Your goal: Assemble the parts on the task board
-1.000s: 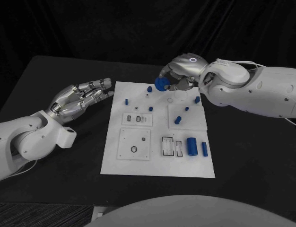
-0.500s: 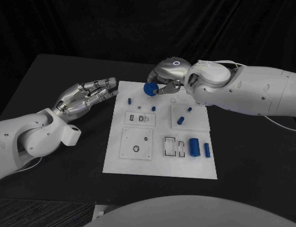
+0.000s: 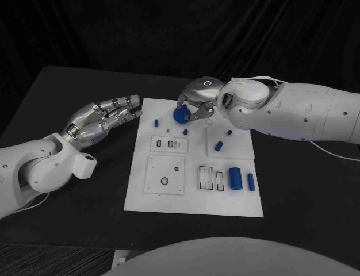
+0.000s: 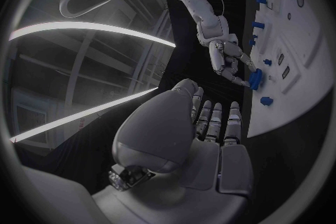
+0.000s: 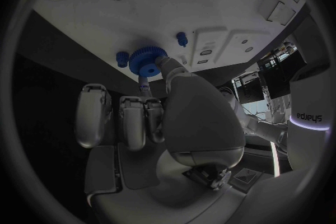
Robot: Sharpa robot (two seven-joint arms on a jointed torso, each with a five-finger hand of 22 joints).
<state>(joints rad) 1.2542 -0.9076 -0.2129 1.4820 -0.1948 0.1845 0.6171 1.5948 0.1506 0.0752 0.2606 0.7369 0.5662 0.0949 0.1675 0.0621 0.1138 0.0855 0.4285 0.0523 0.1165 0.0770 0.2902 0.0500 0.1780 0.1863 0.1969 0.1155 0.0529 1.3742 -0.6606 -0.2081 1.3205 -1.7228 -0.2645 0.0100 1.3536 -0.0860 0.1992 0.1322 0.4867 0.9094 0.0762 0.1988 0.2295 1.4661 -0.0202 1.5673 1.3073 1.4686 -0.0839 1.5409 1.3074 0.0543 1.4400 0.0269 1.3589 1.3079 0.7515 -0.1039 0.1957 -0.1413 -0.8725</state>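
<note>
While the left hand [image 3: 104, 118] stays spread and empty, the right hand [image 3: 198, 103] has carried its pinched blue gear [image 3: 180, 114] leftward over the task board [image 3: 195, 195].

Robotics lab/test cell: black desk [image 3: 80, 230] w/ black curtain backdrop [image 3: 147, 29], white task board [image 3: 147, 198], ceiling strip lights [image 4: 84, 28].
</note>
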